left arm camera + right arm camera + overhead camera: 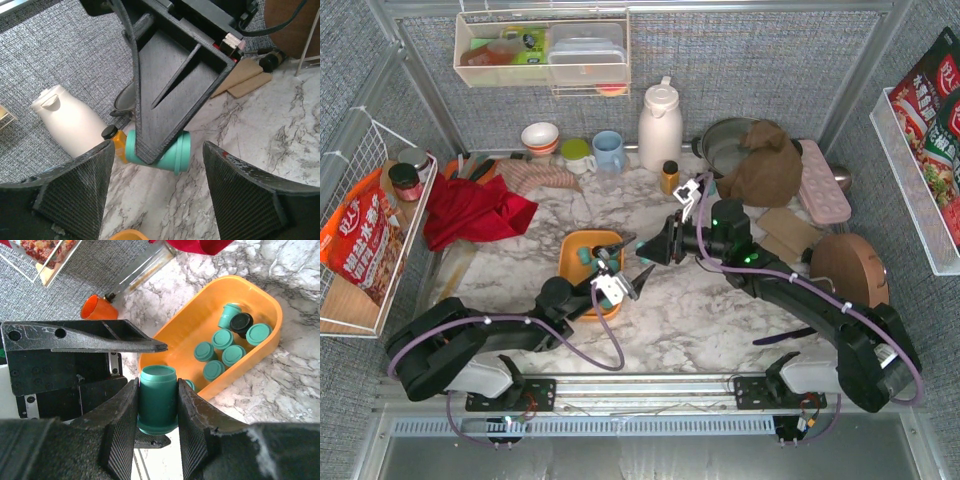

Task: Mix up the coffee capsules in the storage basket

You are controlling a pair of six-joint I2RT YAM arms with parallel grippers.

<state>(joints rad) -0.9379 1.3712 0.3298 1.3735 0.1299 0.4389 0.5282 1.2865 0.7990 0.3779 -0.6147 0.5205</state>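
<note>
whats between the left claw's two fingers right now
A teal capsule pinched in the right claw, hanging in the gap of the open left claw. The left wrist view shows it; neither left finger touches it.

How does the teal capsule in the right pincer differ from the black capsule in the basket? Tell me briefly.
Colour: the held capsule is teal, while the black capsule is black. Place: the held capsule is pinched aloft between the fingers of the right pincer; the black capsule lies in the orange basket among loose teal capsules. Both are small round pods.
</note>
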